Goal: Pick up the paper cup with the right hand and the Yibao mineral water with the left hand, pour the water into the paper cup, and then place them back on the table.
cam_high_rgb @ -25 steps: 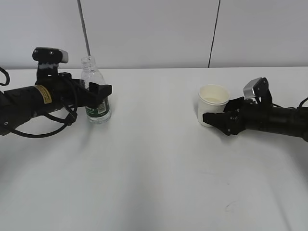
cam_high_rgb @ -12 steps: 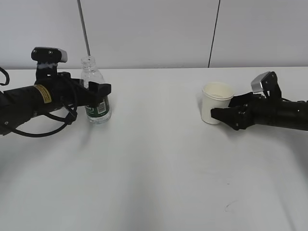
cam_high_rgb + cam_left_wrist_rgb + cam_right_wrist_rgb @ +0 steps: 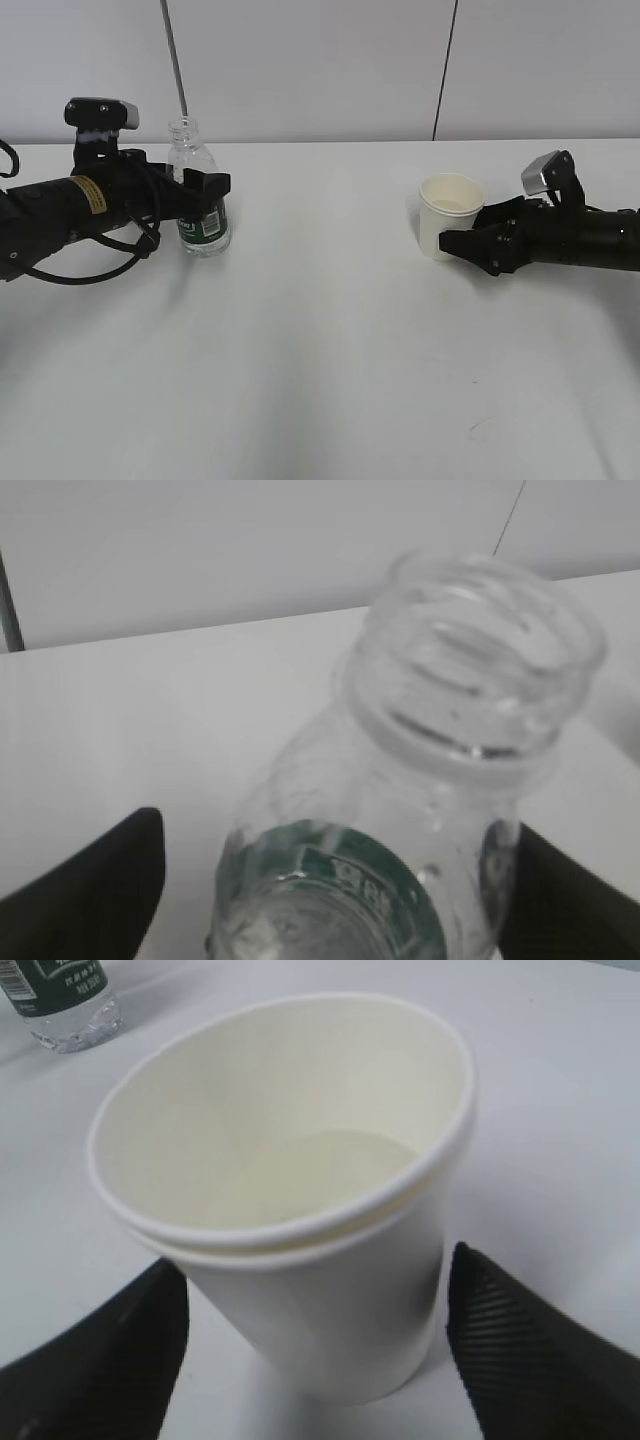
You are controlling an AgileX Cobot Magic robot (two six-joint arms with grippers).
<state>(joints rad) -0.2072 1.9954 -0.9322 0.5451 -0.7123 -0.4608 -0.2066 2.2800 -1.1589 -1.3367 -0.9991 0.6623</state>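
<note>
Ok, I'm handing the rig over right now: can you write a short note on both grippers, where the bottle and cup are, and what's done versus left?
Left gripper: open, jaws either side of the Yibao mineral water, no clear clamp.
Right gripper: open, jaws flanking the paper cup, gaps visible on both sides.
Both things stand upright on the table, bottle capless and nearly empty, cup holding water.
Done: pour appears finished, both set down.
Left: back both arms away without tipping anything.

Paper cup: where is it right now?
In the exterior view the paper cup stands on the right of the table, between the right gripper's open fingers, far from the bottle.
</note>
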